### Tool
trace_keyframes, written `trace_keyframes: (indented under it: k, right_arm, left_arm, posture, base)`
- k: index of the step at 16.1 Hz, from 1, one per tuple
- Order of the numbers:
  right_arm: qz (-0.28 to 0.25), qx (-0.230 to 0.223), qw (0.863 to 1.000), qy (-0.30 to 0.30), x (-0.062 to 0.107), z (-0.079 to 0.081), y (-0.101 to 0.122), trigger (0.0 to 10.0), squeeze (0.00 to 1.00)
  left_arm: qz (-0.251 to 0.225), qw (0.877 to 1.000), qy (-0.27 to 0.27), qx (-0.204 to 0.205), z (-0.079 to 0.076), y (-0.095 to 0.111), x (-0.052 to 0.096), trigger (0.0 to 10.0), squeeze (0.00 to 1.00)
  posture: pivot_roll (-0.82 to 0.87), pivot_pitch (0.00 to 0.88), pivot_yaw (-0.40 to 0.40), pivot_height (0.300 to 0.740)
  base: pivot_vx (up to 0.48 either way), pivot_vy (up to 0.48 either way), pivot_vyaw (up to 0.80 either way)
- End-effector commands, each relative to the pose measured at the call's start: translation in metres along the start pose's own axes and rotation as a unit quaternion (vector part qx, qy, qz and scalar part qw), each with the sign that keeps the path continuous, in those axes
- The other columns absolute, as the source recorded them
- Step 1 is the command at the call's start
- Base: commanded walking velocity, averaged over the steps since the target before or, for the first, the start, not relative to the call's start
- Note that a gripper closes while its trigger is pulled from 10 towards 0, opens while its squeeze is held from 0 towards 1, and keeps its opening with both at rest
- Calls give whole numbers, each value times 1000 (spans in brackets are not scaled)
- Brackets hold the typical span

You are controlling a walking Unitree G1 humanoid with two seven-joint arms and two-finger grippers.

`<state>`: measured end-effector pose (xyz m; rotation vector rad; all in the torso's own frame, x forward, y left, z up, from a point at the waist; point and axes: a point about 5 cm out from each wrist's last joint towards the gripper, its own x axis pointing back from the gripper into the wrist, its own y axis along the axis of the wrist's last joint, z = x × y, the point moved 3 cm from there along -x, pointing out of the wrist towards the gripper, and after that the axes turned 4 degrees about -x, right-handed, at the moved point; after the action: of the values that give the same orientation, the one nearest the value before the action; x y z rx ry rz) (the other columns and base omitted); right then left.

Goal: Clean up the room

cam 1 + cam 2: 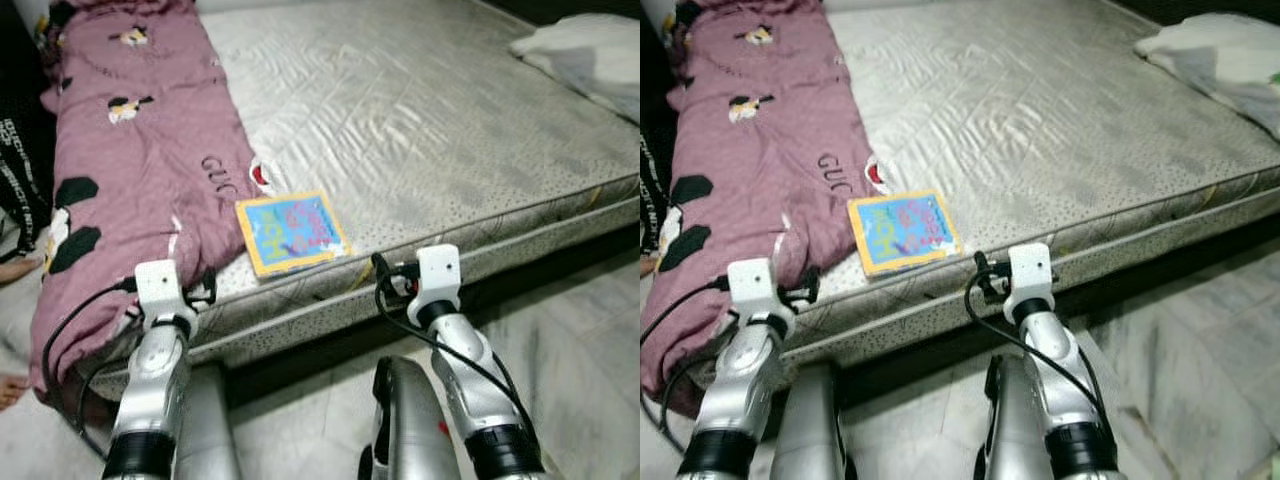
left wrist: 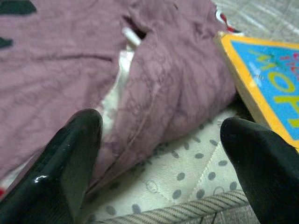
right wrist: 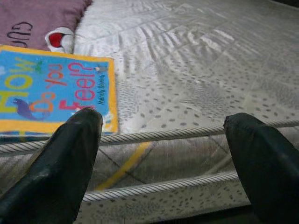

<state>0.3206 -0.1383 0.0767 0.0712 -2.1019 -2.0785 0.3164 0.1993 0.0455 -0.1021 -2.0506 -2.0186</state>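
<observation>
**Book at the mattress edge: take it by the near side**

The book [image 1: 291,232] lies flat near the front edge of the mattress [image 1: 450,130], its left side touching the purple blanket [image 1: 140,150]. You have both arms raised before the bed. The left gripper [image 2: 159,154] has its jaws spread toward the blanket fold and the book's corner; the right gripper [image 3: 163,154] has its jaws spread at the mattress edge, just beside the book. It looks thin, stiff and light, with a glossy cover that may slip. Pinch its near edge, where one finger can probably get underneath.
</observation>
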Motion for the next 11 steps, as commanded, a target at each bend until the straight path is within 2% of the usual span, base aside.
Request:
trace_keyframes:
  k: [1,5,8,11]
  right_arm:
    - [-6,4,1000,-4,3,-7,6,10000,0]
    - [-4,19,1000,-20,20,-25,9,10000,0]
    - [2,22,1000,-20,30,-26,9,10000,0]
    - [8,19,1000,-20,33,-22,8,10000,0]
  left_arm:
    - [0,1000,-5,18,-5,4,-6,10000,0]
    - [-13,998,-45,34,-34,21,-19,10000,0]
    - [-15,996,-79,39,-56,27,-24,10000,0]
    - [-11,996,-64,58,-55,24,-21,10000,0]
  posture:
    - [-46,76,-30,505]
    - [-101,105,-36,505]
    - [-115,125,-25,505]
    - [-111,132,-24,505]
  base:
    - [0,0,0]
    - [0,0,0]
    - [0,0,0]
    - [0,0,0]
